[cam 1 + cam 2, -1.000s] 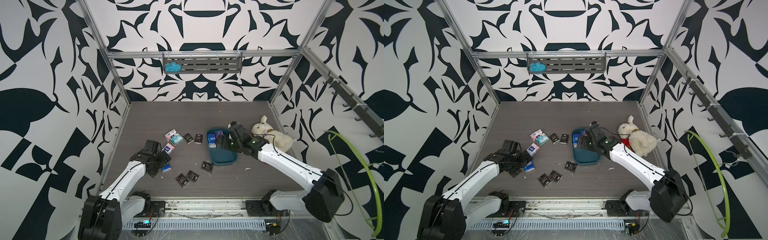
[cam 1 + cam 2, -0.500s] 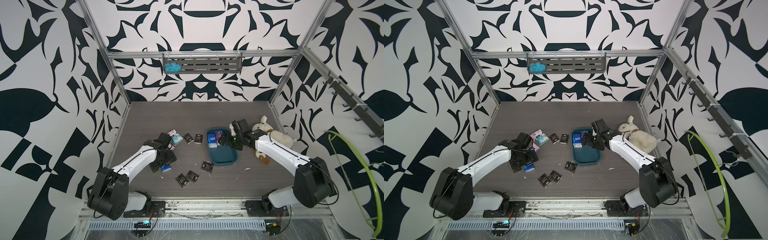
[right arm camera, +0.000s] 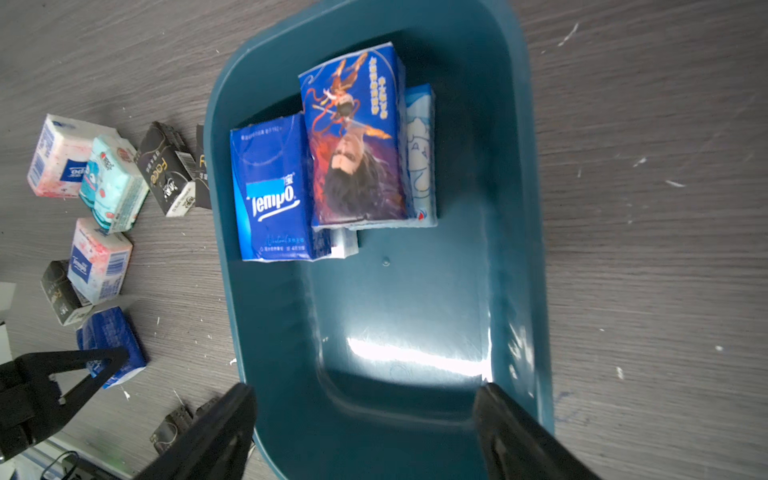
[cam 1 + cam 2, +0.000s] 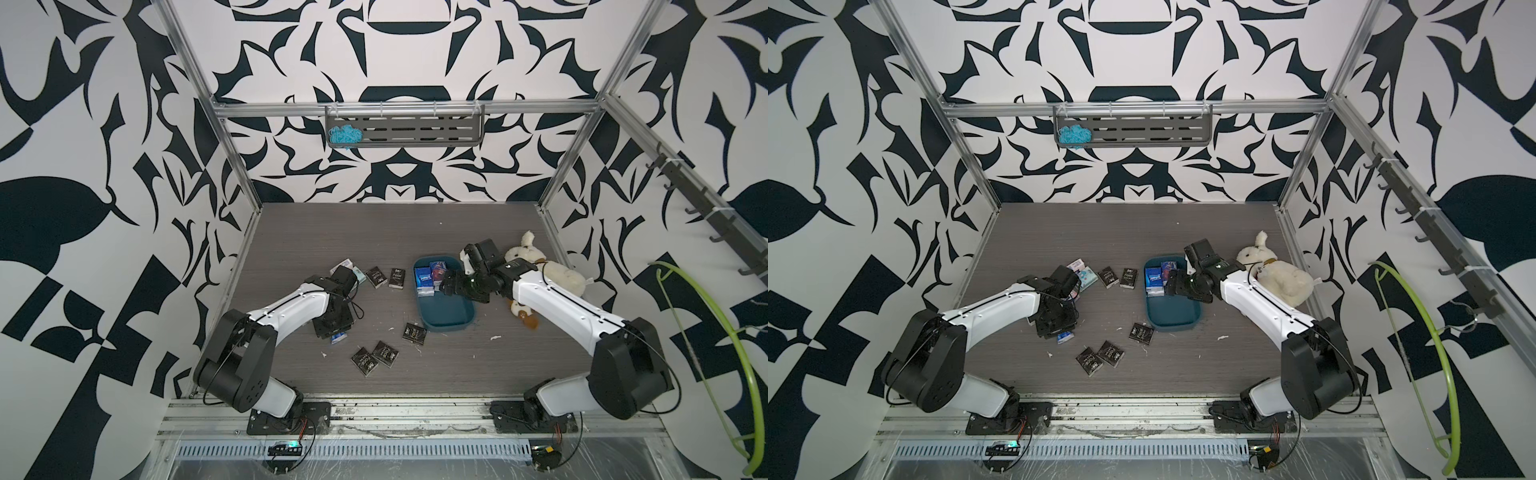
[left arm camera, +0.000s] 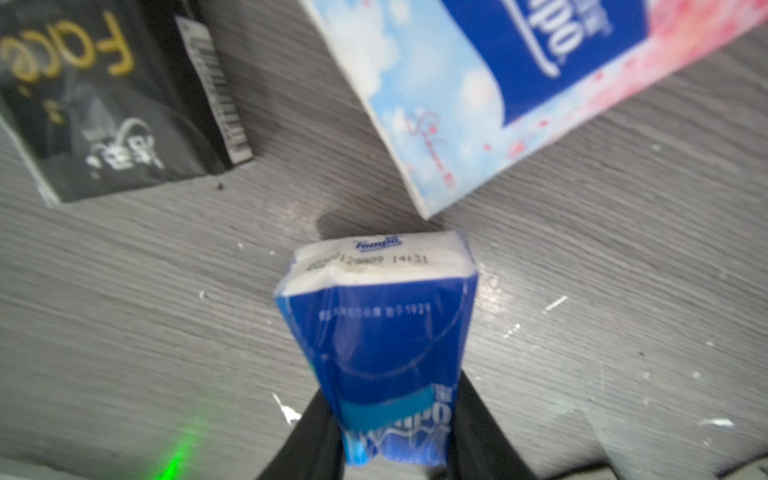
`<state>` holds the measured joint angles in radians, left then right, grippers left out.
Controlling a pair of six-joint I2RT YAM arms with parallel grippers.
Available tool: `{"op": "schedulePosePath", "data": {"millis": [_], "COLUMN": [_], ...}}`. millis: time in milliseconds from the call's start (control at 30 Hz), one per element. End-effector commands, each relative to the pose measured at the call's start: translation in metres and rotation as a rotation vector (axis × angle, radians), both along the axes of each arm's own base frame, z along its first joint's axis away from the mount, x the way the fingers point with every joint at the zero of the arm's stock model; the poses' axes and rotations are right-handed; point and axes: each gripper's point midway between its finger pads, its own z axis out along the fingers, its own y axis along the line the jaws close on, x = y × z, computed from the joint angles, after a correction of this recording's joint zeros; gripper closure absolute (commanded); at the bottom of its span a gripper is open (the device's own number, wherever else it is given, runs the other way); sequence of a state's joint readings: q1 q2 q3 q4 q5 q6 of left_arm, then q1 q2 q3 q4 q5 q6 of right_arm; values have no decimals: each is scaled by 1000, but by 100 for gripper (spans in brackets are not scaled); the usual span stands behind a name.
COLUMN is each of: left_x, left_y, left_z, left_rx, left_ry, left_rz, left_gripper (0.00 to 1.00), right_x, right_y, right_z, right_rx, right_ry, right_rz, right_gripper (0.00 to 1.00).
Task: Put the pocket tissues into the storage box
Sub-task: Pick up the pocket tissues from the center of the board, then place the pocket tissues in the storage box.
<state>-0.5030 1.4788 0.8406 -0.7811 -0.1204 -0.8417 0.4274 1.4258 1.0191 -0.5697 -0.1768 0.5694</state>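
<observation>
Your left gripper (image 5: 395, 395) is closed tight on a blue packet (image 5: 380, 336) of the pocket tissues, a black finger pressed on each side, low over the grey table (image 5: 124, 311) near a black packet (image 5: 104, 104) and a pink-white packet (image 5: 498, 83); you cannot tell whether it touches the table. Your right gripper (image 3: 365, 399) hangs over the bare part of the storage box (image 3: 415, 311) with its jaws spread wide and nothing between them. At the box's far end a cluster of packets (image 3: 353, 137) lies together, and in both top views more black packets (image 4: 385, 354) (image 4: 1111, 353) lie loose on the table beside it
</observation>
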Motion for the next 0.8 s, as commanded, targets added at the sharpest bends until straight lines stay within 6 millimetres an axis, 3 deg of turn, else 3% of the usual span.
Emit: {"op": "schedulePosePath", "data": {"millis": [0,100,200,433,633,767], "left_x": [-5,-6,-6,-5,9,23], "left_y": [-5,-18,-48,-147,-228,-259], "left_z": [13,32,53,92,102,100], "left_rx": [-20,-25,-38,-73,-162,-187], "left_ry": [-32,-81,-151,-208,-201,-207], "left_rz": [19,18,-25,-195,-295,-335], "left_gripper": [62,61,60,58,57,57], "right_x": [1,-2,0,0,10,16], "right_y": [-10,-13,-29,-59,-70,-73], "right_z": [7,1,-7,-12,0,4], "right_rx": [-35,-39,-81,-107,-152,-177], "right_ry": [-21,-5,3,16,-39,-56], "right_rz": [1,8,-55,-127,-147,-149], "right_gripper": [11,8,0,0,0,1]}}
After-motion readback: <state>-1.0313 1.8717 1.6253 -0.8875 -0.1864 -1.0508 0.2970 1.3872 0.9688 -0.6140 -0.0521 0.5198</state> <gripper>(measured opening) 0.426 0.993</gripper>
